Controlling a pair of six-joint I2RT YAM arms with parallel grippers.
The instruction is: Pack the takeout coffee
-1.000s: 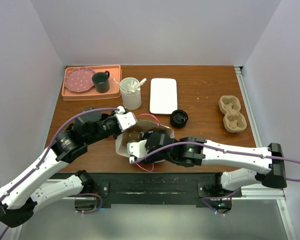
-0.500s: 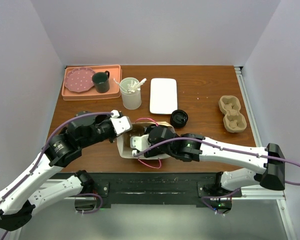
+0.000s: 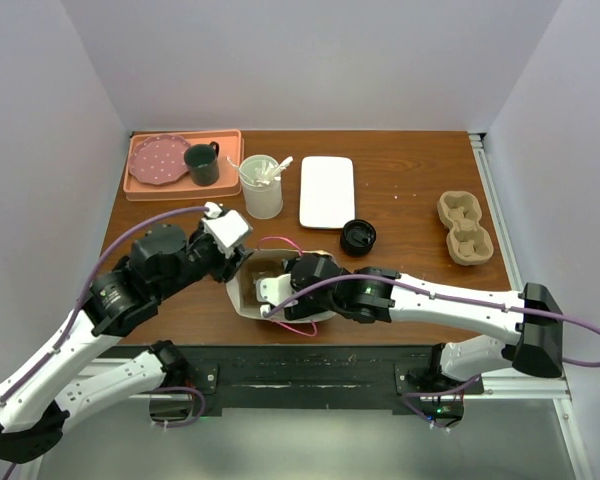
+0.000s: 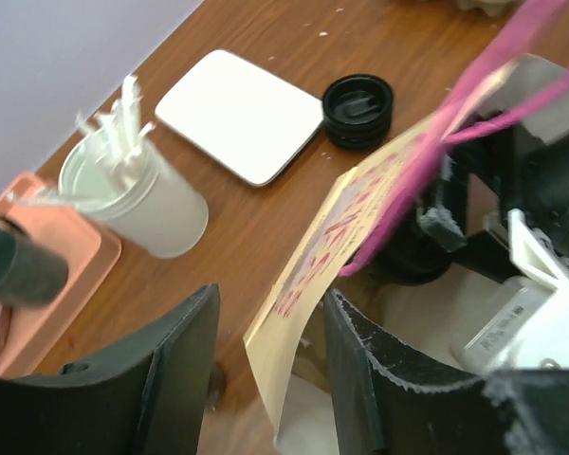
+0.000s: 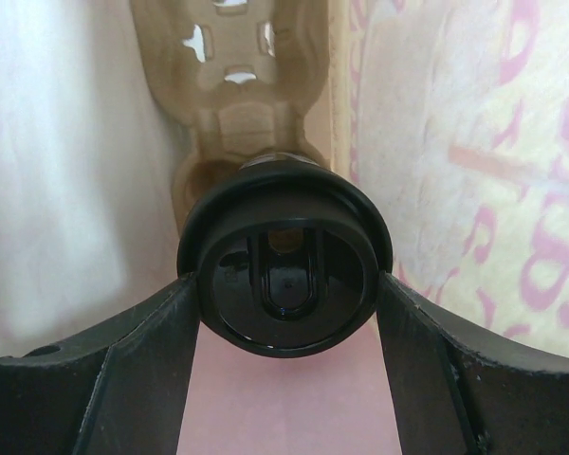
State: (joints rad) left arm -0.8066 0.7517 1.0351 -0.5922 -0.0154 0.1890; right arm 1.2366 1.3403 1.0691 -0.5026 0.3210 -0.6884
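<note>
- While the right gripper [image 5: 286, 296] reaches down inside the paper bag [image 3: 242, 292], its two fingers clasp the black-lidded coffee cup [image 5: 284, 282] at the rim, one finger on each side.
- Just beyond the cup, a moulded pulp carrier [image 5: 235, 114] lies on the bag's floor, its nearest well partly hidden by the lid. Whether the cup is seated in that well or only hangs over it cannot be told.
- At the bag's mouth, the left gripper [image 4: 270, 327] stands with jaws apart. The bag's printed wall sits in the gap between them, apparently pinched by neither finger, and a pink handle [image 4: 436, 156] loops above.
- The step in hand appears to be lowering the cup into the carrier well. The cup should go straight down, upright and centred on the well, and the right fingers should part only once the base sits snug.
- With the left jaws loose, the wall may sag inward against the right arm. A firm hold at the rim would keep the mouth wide for the way out.
- Out on the table [image 3: 410, 180], another black-lidded coffee cup and a second carrier [image 3: 465, 228] sit well apart from the bag.
</note>
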